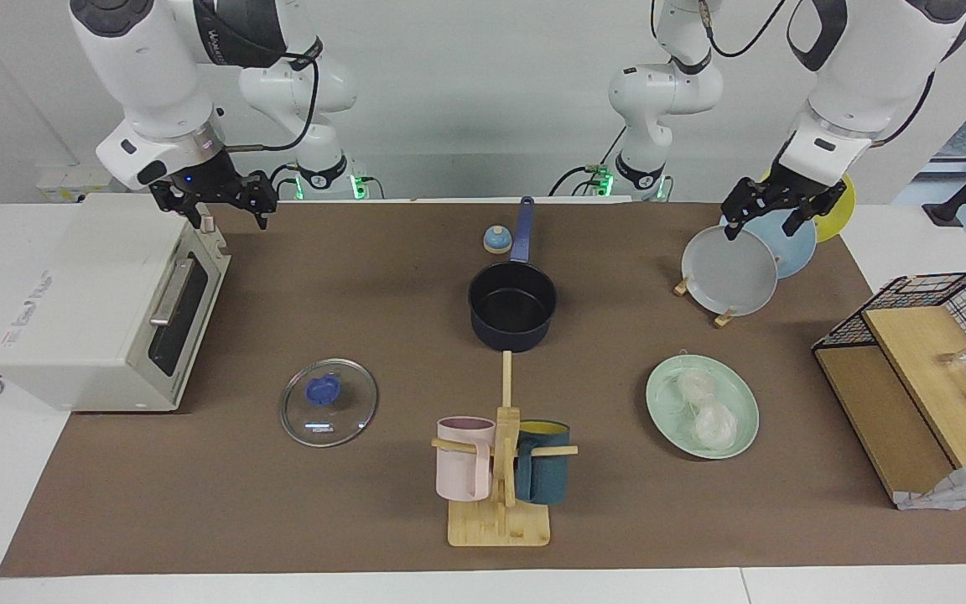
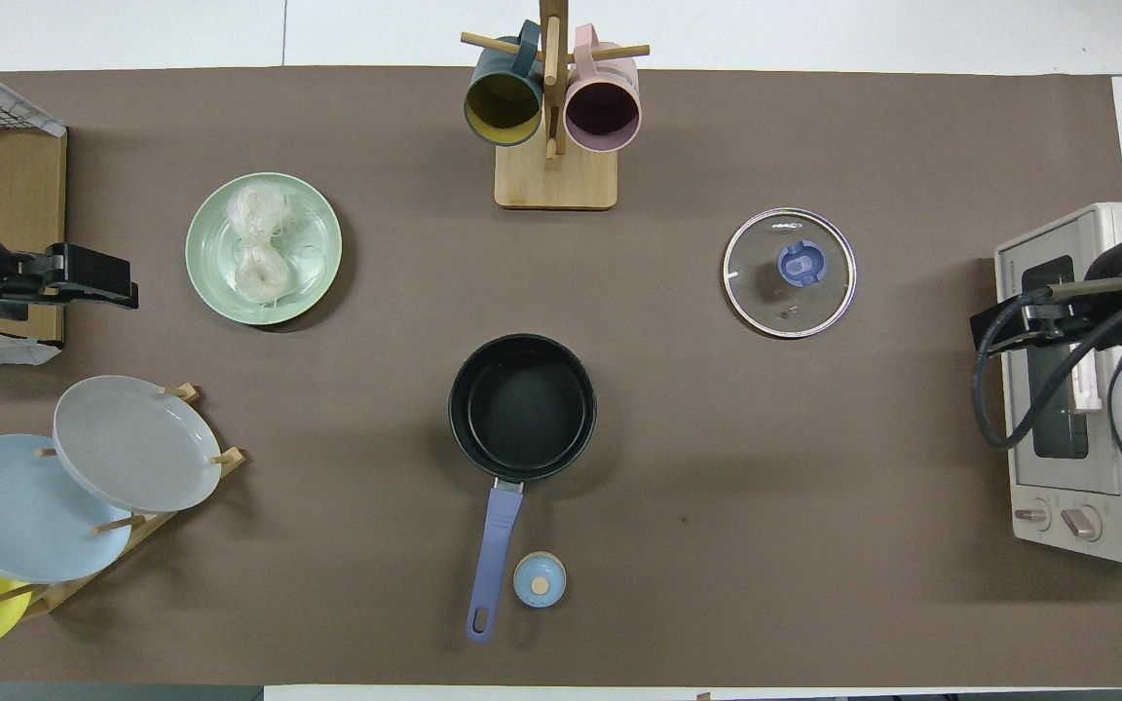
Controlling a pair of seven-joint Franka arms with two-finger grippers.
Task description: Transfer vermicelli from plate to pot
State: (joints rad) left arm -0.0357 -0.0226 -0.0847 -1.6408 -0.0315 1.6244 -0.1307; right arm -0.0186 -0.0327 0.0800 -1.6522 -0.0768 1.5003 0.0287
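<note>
The vermicelli (image 1: 705,408) lies as two whitish nests on the mint-green plate (image 1: 745,394) toward the left arm's end of the table; both also show in the overhead view, vermicelli (image 2: 259,255) on plate (image 2: 319,234). The navy pot (image 1: 512,306) stands mid-table, empty, its blue handle pointing toward the robots; it also shows in the overhead view (image 2: 522,407). My left gripper (image 1: 764,225) is open and empty, raised over the upright plates, apart from the vermicelli; in the overhead view (image 2: 93,284) it shows beside the mint-green plate. My right gripper (image 1: 230,220) is open and empty, waiting above the toaster oven's corner.
A toaster oven (image 1: 97,302) stands at the right arm's end. A glass lid (image 1: 329,402) and a mug tree (image 1: 501,470) with pink and teal mugs lie farther out than the pot. A rack of grey, blue and yellow plates (image 1: 730,273), a wire basket (image 1: 936,335) and a small blue knob (image 1: 496,241) also stand on the table.
</note>
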